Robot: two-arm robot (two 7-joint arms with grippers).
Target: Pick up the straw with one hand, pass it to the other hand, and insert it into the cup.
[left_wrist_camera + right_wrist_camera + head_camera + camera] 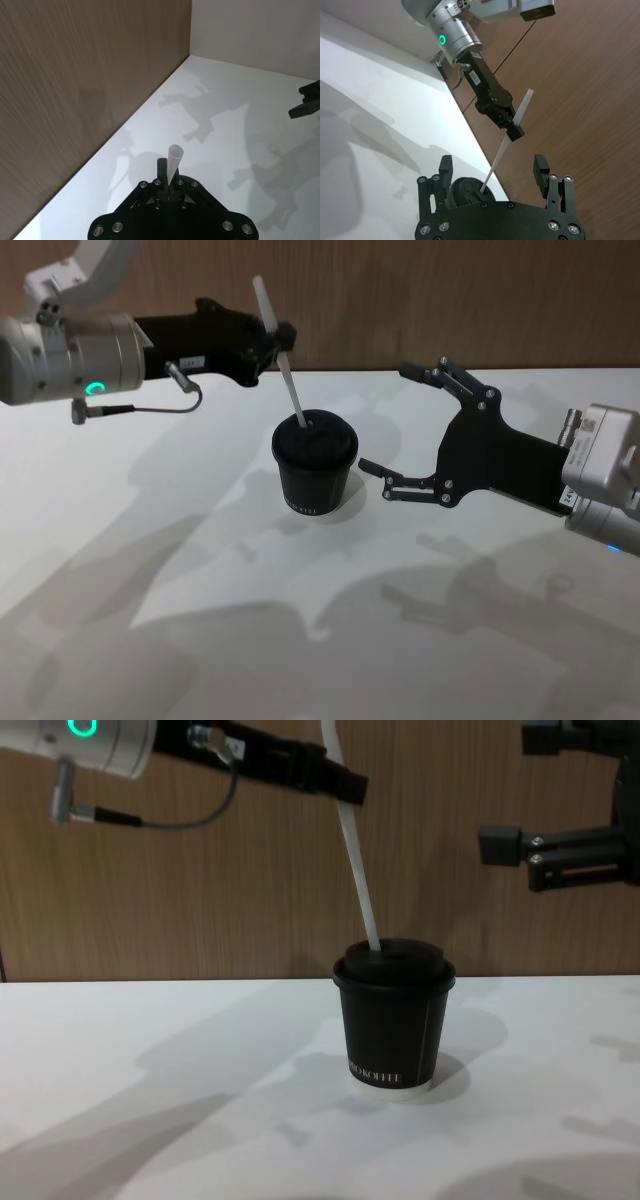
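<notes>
The black cup [314, 475] with its domed lid stands upright in the middle of the white table [150, 540]. Above it, my left gripper [280, 338], the long black one on the silver wrist with the green ring, is shut on the white straw [283, 365] near its upper part. The straw [355, 850] leans, and its lower tip meets the lid of the cup [392, 1020]; how deep it goes is hidden. My right gripper [390, 420] hangs open just right of the cup, touching nothing. The right wrist view looks past that gripper [492, 167] at the straw [517, 112] and cup [465, 190].
A wooden wall [450, 300] runs along the table's far edge, close behind the left gripper. A thin dark cable [150, 408] loops under the left wrist. Bare white table surface lies in front of the cup and to both sides.
</notes>
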